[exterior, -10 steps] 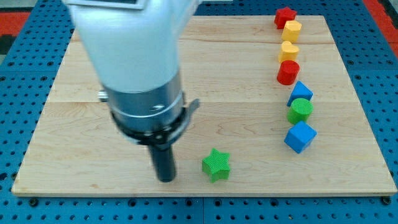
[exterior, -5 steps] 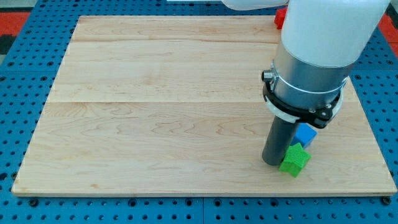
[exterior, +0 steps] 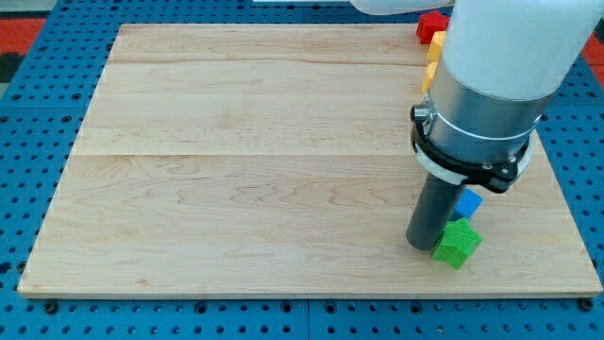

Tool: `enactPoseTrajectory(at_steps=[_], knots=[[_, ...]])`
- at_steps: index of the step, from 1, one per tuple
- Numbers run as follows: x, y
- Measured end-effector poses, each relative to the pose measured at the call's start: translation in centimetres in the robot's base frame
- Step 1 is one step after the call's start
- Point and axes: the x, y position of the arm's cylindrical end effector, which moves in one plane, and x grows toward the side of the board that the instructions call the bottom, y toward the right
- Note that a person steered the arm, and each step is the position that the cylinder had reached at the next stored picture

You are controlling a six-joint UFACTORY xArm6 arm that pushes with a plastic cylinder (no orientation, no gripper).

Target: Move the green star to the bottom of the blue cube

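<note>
The green star [exterior: 458, 244] lies near the board's bottom edge at the view's right. The blue cube [exterior: 466, 203] is just above it, mostly hidden behind my arm, with only a corner showing. My tip [exterior: 423, 246] rests on the board against the star's left side. The star looks to touch or nearly touch the cube's lower edge.
A red block [exterior: 433, 25] and yellow blocks [exterior: 438, 42] peek out at the view's top right beside my arm. The arm's wide body [exterior: 491, 85] hides the other blocks of that right-hand column. The wooden board [exterior: 236, 170] lies on a blue pegboard.
My tip has pushed the green star from the bottom middle rightward to below the blue cube. In the last half second both shifted slightly further right.
</note>
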Motion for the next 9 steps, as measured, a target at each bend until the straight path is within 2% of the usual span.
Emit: enactPoseTrajectory(at_steps=[2,6,7,8,9], knots=[[0.4,-0.3],[1.2,3.6],[0.8,-0.4],[-2.9,-6.0],[-6.2,-7.0]])
